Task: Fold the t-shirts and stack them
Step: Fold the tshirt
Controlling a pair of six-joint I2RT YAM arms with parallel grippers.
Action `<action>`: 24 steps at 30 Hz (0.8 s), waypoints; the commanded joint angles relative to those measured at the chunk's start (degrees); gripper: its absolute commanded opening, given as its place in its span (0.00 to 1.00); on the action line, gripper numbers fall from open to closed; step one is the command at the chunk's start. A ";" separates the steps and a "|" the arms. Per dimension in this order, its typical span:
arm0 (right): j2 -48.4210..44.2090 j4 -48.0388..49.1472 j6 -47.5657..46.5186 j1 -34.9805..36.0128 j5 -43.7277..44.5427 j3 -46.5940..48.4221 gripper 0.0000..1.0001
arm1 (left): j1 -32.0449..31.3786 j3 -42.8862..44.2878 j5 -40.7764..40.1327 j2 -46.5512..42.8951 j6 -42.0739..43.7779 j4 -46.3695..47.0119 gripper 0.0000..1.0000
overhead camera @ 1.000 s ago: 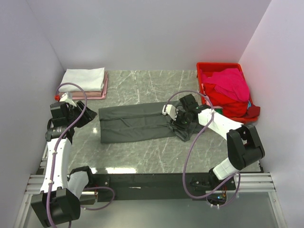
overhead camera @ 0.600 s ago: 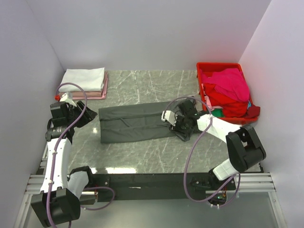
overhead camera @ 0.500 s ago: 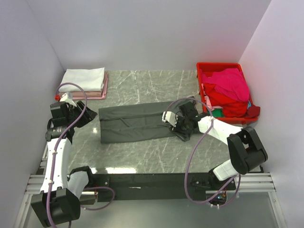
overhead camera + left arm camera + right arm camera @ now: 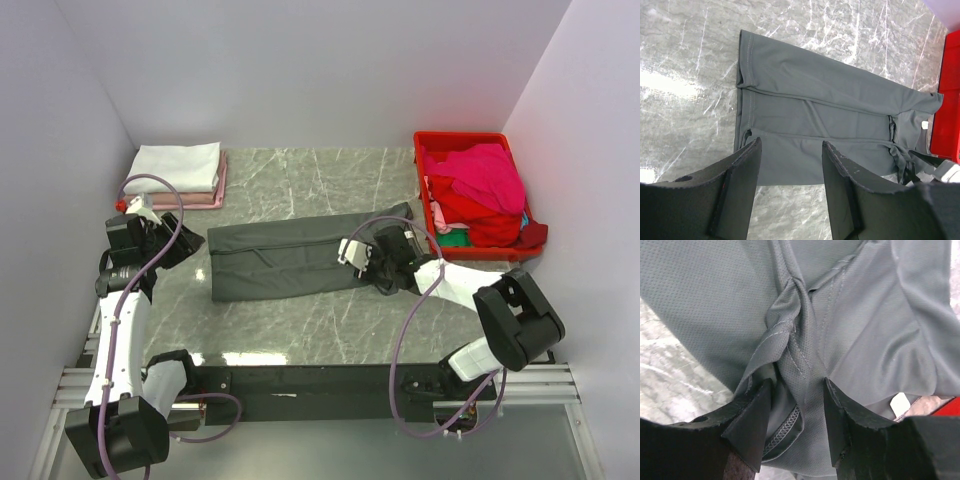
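Observation:
A dark charcoal-grey t-shirt lies folded into a long strip across the middle of the marble table. My right gripper is low over its right end. In the right wrist view its fingers stand apart on either side of a bunched, stitched fold of the grey t-shirt, not pinching it; the right gripper is open. My left gripper hovers left of the shirt, open and empty, looking along the grey t-shirt. A white t-shirt lies folded on a pale pink one at the back left.
A red crate at the back right holds loose magenta, red and green cloth. Its wall shows just beyond the shirt's far end. A white label sits inside the shirt's neck. Grey walls close in the table.
My right gripper has come nearer and lower along the shirt's right end, and its jaws have spread a little. The left arm has not moved.

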 commanded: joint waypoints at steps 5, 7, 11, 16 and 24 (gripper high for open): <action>-4.35 2.53 -0.42 0.32 -0.08 0.33 0.52 | -0.05 -0.20 0.84 -0.09 1.18 2.26 0.57; -6.02 -0.20 -1.21 0.23 -1.66 0.51 0.51 | 0.04 -0.11 0.84 0.00 1.18 2.26 0.56; -7.08 -2.05 -1.74 0.23 -2.45 1.30 0.51 | -0.05 -0.20 1.02 -0.09 1.18 2.35 0.56; -4.10 -1.87 -0.95 0.23 -1.31 2.62 0.50 | -0.05 -0.11 0.84 -0.18 1.18 2.26 0.56; -2.69 -3.02 -2.01 0.15 -1.93 2.80 0.50 | 0.04 -0.11 1.19 0.17 1.27 2.35 0.56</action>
